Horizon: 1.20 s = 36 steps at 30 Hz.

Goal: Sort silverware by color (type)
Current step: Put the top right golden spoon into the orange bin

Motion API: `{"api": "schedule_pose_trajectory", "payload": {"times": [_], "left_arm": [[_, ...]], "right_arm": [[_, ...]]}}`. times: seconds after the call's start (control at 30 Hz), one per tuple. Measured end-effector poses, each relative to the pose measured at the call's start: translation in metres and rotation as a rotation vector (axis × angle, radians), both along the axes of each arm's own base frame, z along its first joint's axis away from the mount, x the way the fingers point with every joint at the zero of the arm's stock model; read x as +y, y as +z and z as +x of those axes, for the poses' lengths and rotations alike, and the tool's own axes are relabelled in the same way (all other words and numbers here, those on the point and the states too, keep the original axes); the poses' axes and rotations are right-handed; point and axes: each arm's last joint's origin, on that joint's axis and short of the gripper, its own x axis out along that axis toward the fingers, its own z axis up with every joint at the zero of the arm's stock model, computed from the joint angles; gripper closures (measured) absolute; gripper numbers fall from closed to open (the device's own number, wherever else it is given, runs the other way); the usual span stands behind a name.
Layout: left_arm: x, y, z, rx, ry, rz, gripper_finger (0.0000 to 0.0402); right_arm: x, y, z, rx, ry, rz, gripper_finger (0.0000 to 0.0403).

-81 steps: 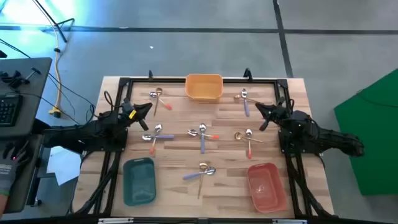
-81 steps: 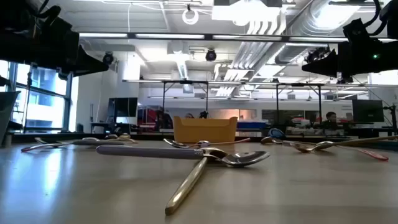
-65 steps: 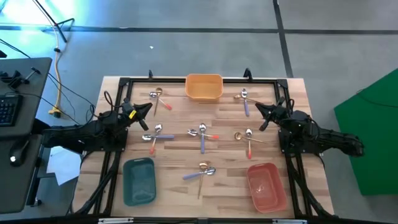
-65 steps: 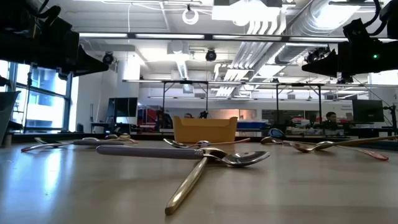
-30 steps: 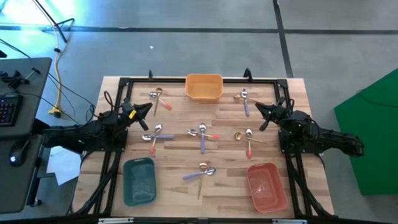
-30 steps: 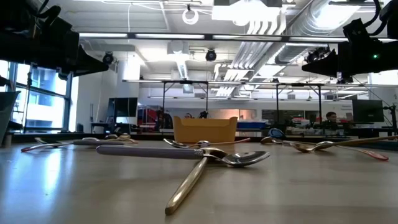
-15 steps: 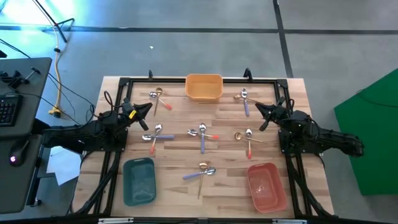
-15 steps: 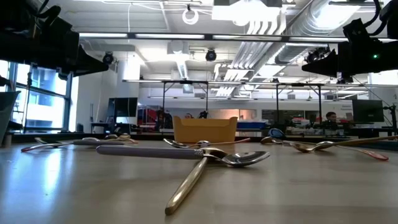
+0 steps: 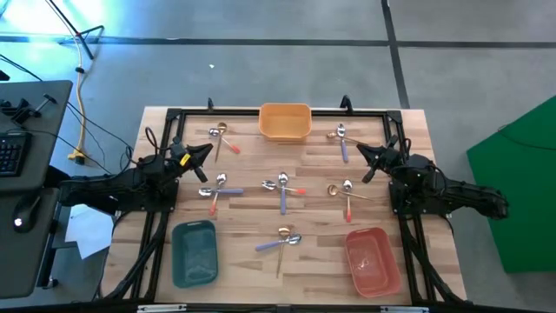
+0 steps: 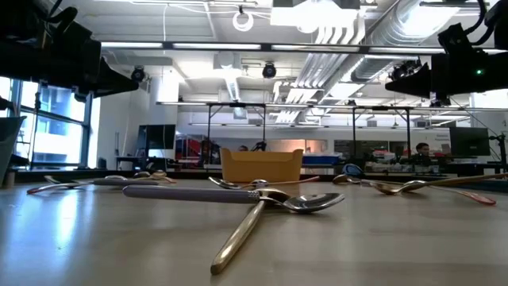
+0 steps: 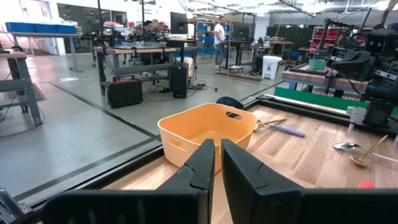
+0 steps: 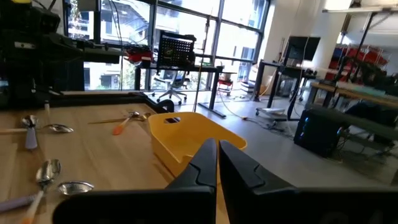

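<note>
Slim spoons lie flat on the wooden table in several small crossed clusters. One far-left pair (image 9: 221,136) is gold and orange-handled; a far-right pair (image 9: 341,139) is gold and lavender. Mid-table lie a lavender and orange pair (image 9: 217,187), another (image 9: 282,186), and a gold and orange pair (image 9: 344,192). A near pair (image 9: 282,240) is gold (image 10: 242,230) and lavender (image 10: 190,193). My left gripper (image 9: 205,150) (image 11: 217,144) hovers at the left side, shut and holding nothing. My right gripper (image 9: 364,155) (image 12: 217,144) hovers at the right side, shut and holding nothing.
An orange tray (image 9: 285,121) stands at the far edge, a teal tray (image 9: 194,252) near left, a pink tray (image 9: 373,259) near right. A black frame (image 9: 261,111) borders the table. Bare wood lies between the spoon clusters. People show at workbenches in the room beyond.
</note>
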Motion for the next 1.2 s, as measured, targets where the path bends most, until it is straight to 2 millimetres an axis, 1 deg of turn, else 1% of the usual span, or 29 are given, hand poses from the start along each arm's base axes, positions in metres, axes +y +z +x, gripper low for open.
{"api": "schedule_pose_trajectory", "payload": {"times": [0.1, 0.3, 0.47, 0.6, 0.7, 0.83, 0.93, 1.0, 1.07, 1.2], "left_arm": [[0.000, 0.000, 0.000, -0.001, 0.003, 0.000, 0.0380], [0.000, 0.000, 0.000, 0.000, 0.003, 0.000, 0.0380], [0.000, 0.000, 0.000, -0.016, -0.004, -0.019, 0.0380], [0.000, 0.000, 0.000, 0.007, -0.008, 0.011, 0.0380], [0.000, 0.000, 0.000, 0.021, -0.008, 0.028, 0.0380], [0.000, 0.000, 0.000, 0.018, -0.008, 0.024, 0.0380], [0.000, 0.000, 0.000, 0.017, -0.007, 0.022, 0.0380], [0.000, 0.000, 0.000, 0.026, -0.007, 0.034, 0.0380], [0.000, 0.000, 0.000, 0.030, -0.006, 0.040, 0.0380], [0.000, 0.000, 0.000, 0.027, 0.004, 0.035, 0.0380]], "right_arm": [[0.000, 0.000, 0.000, 0.020, -0.002, -0.027, 0.0402], [0.000, 0.000, 0.000, -0.014, 0.001, 0.017, 0.0402], [0.000, 0.010, -0.001, 0.005, -0.023, -0.185, 0.0402], [0.001, 0.020, -0.003, -0.080, -0.035, -0.234, 0.0402], [0.002, 0.025, -0.004, -0.166, 0.005, -0.205, 0.0402], [0.004, 0.028, -0.004, -0.213, 0.078, -0.202, 0.0402], [0.003, 0.029, -0.004, -0.244, 0.073, -0.171, 0.0402], [0.001, 0.029, -0.004, -0.258, 0.038, -0.139, 0.0402], [-0.003, 0.029, -0.001, -0.208, -0.020, -0.110, 0.0402], [-0.012, 0.039, 0.005, -0.086, -0.120, -0.037, 0.0402]]}}
